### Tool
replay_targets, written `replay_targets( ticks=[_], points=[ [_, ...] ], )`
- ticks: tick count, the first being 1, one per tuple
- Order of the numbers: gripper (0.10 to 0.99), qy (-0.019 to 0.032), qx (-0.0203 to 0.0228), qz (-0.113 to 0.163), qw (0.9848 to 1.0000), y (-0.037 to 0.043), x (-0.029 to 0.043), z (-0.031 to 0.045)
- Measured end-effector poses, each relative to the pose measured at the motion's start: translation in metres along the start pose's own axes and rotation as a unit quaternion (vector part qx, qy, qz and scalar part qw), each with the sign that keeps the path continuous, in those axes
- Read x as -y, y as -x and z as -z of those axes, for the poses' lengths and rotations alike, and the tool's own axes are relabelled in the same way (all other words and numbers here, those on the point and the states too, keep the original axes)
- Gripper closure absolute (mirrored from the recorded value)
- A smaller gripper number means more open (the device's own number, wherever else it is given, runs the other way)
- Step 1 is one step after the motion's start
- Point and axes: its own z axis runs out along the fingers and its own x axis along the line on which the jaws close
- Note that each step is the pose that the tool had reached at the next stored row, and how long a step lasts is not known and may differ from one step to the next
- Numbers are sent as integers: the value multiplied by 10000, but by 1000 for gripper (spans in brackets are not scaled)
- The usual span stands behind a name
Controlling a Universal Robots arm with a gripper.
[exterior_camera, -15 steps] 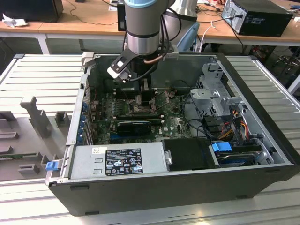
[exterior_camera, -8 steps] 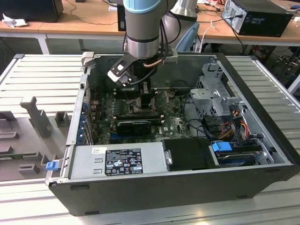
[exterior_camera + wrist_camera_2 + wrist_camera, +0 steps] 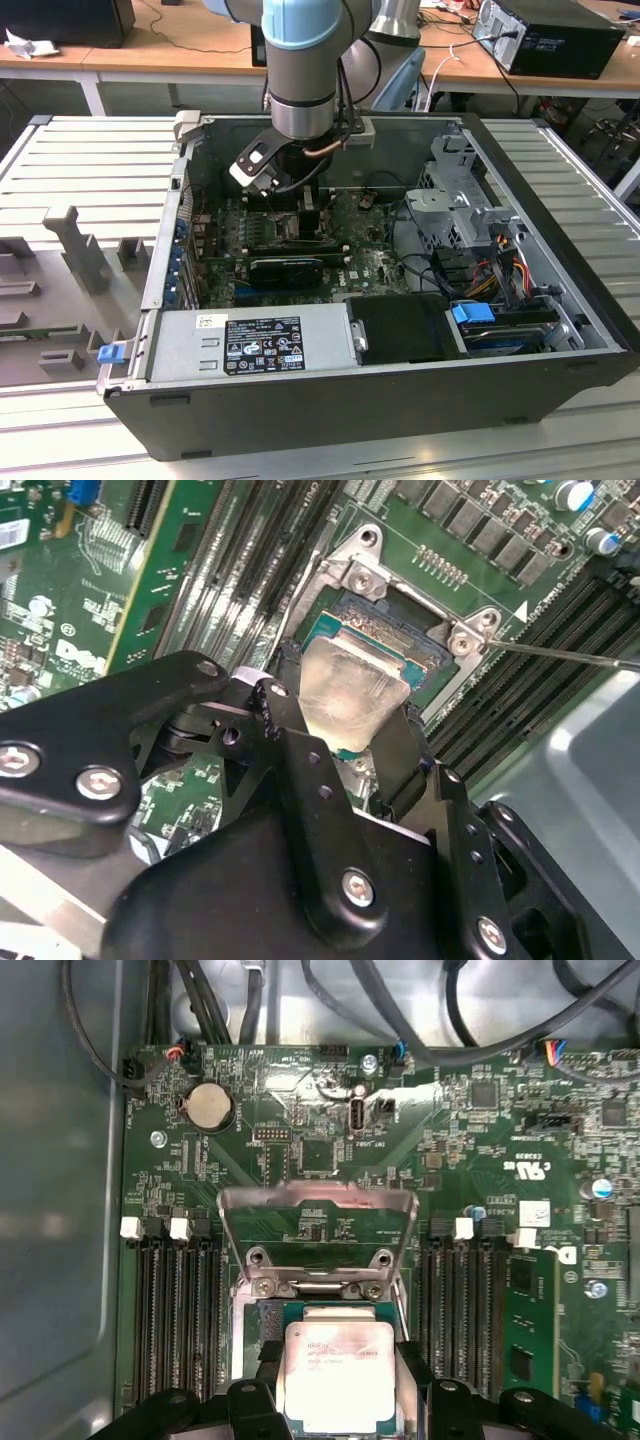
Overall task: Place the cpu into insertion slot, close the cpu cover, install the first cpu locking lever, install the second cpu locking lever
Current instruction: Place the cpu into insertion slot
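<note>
- Inside the open computer case (image 3: 400,400), which is sitting on the slatted counter (image 3: 80,150): the robot arm (image 3: 305,80) is reaching down toward the green motherboard (image 3: 330,1150).
- Tool: the pincer (image 3: 345,720) is bracketing the chip. In both wrist views its two black fingers (image 3: 285,710) are lying against opposite edges of the cpu (image 3: 352,685), so it is judged to be clenched on the chip, not released.
- Main item: the cpu is lying over the insertion slot (image 3: 400,630), lined up within the grey metal rim. Whether it is fully seated or hanging just above the contacts cannot be told.
- Frame plate: the cpu cover (image 3: 316,1193) is standing raised on its hinge at one edge of the slot in the first wrist view. The board is showing through its square cut-out, and it is not touching the chip.
- Fastener: one locking lever (image 3: 570,655), a thin metal rod, is sticking out free beside the slot in the second wrist view and is seemingly unlatched. The other lever cannot be made out with certainty.
- Surroundings: the long black memory slots (image 3: 170,1300) are flanking the socket on both sides, untouched.
- Progress, as a judgement: the first step is nearing completion, with the chip sitting at its slot and the grip not yet let go. The cover is waiting to be closed and both levers are waiting to be fastened.
</note>
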Motion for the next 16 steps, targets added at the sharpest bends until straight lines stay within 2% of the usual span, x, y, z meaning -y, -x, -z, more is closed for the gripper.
replay_targets(
  ticks=[6,16],
  points=[
    [561,2,2,-55,10000,-41,67,-3],
    [561,-1,7,-124,9999,-52,55,-47]
  ],
)
